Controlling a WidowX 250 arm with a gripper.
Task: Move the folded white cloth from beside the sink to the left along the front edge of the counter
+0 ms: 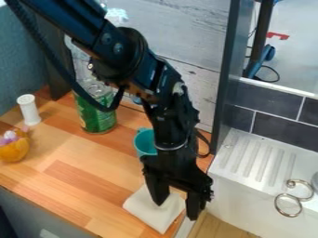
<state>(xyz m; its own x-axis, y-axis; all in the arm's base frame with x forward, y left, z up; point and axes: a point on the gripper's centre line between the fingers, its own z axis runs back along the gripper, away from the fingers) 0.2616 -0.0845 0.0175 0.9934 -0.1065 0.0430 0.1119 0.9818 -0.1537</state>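
1. Left edge of the frame: orange bowl (14, 151) on the wooden counter (74, 186), with purple and whitish pieces inside.
2. Just right of that, white cylinder (29, 110), upright.
3. Left of centre: green can (98, 116), upright, partly behind the arm's dark cable (71, 79).
4. Near the centre: teal cup (144, 143), partly behind the arm.
5. Lower middle: white cloth (142, 209), flat near the counter's edge.
6. Right beside and over that cloth: black gripper (177, 210), pointing down, fingers spread apart, seemingly without a hold on anything; contact with the cloth hard to tell.
7. Right side: white ridged sink unit (243, 158), with silver rings (288, 205) on its front rim.
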